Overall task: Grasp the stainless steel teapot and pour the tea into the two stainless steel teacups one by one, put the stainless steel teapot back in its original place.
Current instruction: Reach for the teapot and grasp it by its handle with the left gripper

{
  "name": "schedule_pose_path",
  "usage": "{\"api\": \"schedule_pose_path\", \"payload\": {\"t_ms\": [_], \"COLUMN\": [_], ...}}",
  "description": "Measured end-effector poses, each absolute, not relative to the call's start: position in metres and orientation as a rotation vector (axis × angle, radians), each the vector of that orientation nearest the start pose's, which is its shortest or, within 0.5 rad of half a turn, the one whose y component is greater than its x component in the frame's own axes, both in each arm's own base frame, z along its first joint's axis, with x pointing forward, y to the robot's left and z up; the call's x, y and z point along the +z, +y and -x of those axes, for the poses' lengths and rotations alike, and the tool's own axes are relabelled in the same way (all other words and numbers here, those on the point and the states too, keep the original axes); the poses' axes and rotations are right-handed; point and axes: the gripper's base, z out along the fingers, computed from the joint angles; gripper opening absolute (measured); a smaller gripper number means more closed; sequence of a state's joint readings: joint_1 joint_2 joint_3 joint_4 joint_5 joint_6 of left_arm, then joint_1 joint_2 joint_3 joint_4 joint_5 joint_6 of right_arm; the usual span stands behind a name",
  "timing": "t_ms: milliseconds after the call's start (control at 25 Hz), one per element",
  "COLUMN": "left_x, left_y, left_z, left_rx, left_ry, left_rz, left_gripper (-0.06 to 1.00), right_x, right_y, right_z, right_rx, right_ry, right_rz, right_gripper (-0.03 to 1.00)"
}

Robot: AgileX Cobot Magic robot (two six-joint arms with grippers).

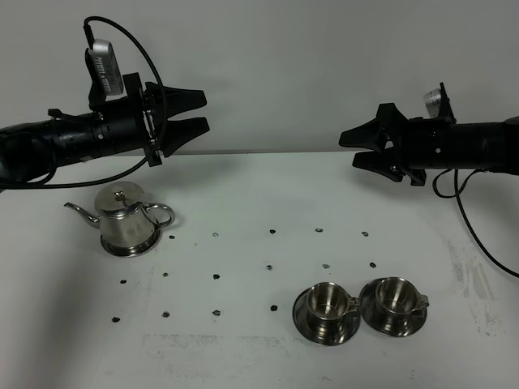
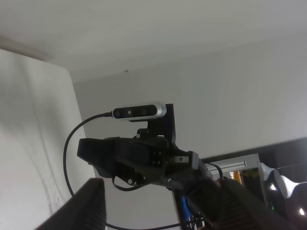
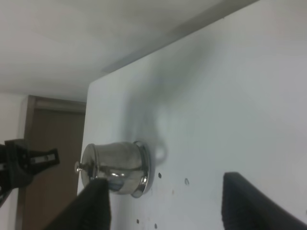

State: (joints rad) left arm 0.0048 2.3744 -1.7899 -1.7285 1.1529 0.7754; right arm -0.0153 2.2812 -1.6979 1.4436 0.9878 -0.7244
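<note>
Standing on the counter (image 1: 243, 356), stainless steel teapot (image 1: 123, 220) far left, two stainless steel teacups (image 1: 326, 301) near right, left fingers (image 1: 182, 98) and right fingers (image 1: 363, 133) raised, spread apart

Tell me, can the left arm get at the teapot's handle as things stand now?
Probably yes. The left gripper hangs open in the air near the stainless steel teapot. Nothing lies between them, and the loop handle points toward the gripper's side, unblocked.
</note>
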Motion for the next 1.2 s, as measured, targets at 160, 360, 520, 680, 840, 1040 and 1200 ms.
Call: {"api": "schedule_pose_path", "payload": {"t_ms": [160,360,520,680,840,1040,1200], "left_x": [0.185,0.184,0.184,0.196,0.23,0.281,0.32], "left_y": [-0.08,-0.08,-0.079,-0.079,-0.081,-0.08,-0.076], "left_z": [-0.5,-0.5,-0.501,-0.506,-0.514,-0.522,-0.521], "left_rx": [-1.758,-1.751,-1.722,-1.663,-1.603,-1.406,-1.208], "left_ry": [1.995,1.998,1.995,1.952,1.904,1.936,1.957], "left_rz": [0.185,0.192,0.171,0.062,-0.076,-0.246,-0.34], "left_gripper": [0.57,0.57,0.57,0.57,0.57,0.56,0.52], "right_x": [0.18,0.18,0.179,0.184,0.209,0.256,0.29], "right_y": [0.068,0.068,0.068,0.067,0.065,0.054,0.04], "right_z": [-0.485,-0.485,-0.485,-0.488,-0.498,-0.511,-0.513], "right_rx": [1.417,1.417,1.407,1.364,1.236,0.937,0.623], "right_ry": [2.253,2.253,2.251,2.238,2.242,2.312,2.383], "right_rz": [-0.159,-0.16,-0.151,-0.085,0.072,0.195,0.236], "right_gripper": [0.52,0.52,0.52,0.52,0.53,0.51,0.51]}}
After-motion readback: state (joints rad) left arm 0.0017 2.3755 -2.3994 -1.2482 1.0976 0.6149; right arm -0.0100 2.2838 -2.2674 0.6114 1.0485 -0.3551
